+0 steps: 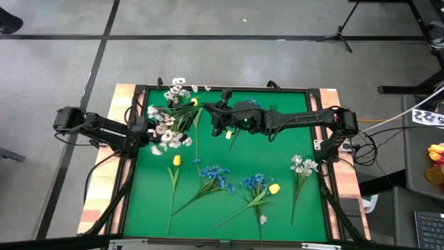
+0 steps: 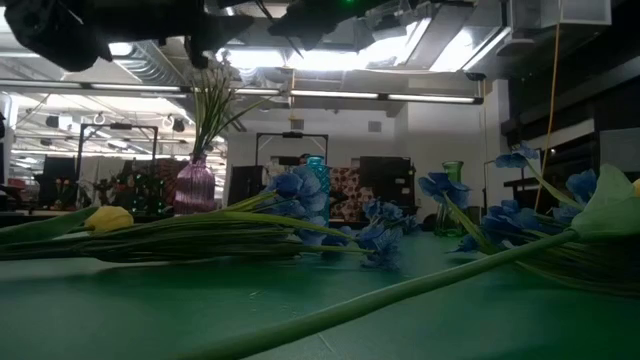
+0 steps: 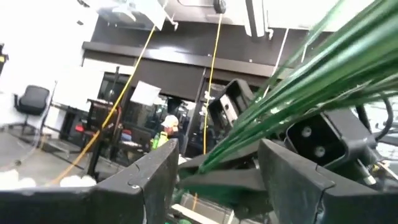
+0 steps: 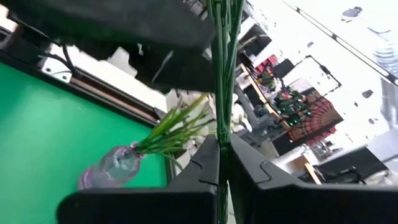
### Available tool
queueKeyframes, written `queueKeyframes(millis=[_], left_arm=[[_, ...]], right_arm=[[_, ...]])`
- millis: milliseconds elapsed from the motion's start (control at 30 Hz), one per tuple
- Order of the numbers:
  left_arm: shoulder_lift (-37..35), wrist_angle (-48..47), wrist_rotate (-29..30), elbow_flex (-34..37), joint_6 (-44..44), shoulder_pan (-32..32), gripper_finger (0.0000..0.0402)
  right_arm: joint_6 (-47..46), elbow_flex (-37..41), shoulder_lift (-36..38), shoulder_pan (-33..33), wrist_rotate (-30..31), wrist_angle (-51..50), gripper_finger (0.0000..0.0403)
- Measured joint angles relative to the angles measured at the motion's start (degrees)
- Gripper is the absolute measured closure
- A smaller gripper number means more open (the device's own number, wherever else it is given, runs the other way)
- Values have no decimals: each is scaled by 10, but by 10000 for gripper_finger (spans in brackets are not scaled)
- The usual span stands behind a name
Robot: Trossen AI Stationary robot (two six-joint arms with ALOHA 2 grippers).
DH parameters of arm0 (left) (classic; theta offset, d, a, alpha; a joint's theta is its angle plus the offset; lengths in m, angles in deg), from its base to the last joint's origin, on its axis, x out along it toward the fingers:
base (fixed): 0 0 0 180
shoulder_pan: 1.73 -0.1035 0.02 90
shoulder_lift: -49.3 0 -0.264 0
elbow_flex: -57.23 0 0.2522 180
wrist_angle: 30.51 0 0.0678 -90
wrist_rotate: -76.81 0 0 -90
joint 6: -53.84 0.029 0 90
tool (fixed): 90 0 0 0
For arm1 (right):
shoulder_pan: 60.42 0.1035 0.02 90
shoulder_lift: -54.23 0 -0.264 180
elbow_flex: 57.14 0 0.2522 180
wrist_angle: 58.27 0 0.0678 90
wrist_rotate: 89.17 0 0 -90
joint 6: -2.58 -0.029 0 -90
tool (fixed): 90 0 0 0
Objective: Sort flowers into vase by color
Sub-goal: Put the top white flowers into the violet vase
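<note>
The right claw (image 4: 219,163) is pinching shut on a thin green stalk (image 4: 221,74), which is running straight out between its fingers, long axis along the claw's reach. The left claw (image 1: 147,132) is standing wide beside the white sprays (image 1: 166,128) at the table's (image 1: 146,201) ten o'clock, stalks crossing between its fingers (image 3: 155,180) without being squeezed. Blue blooms (image 1: 215,175) and yellow buds (image 1: 177,160) are lying toward six o'clock. The purple vase (image 4: 112,167) is holding green stems.
</note>
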Motion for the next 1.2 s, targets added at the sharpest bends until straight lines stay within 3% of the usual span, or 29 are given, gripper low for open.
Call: queueKeyframes(millis=[300,567,767,1200], left_arm=[[17,-69,-2,-34,20,0,185],[38,-65,-1,-46,64,0,185],[38,-7,-3,-46,86,-6,185],[39,-10,-2,-46,61,-13,185]], right_arm=[[3,0,0,0,10,29,393],[0,0,0,0,9,1,393],[-1,0,0,1,8,-4,393],[-2,0,0,0,8,-4,393]])
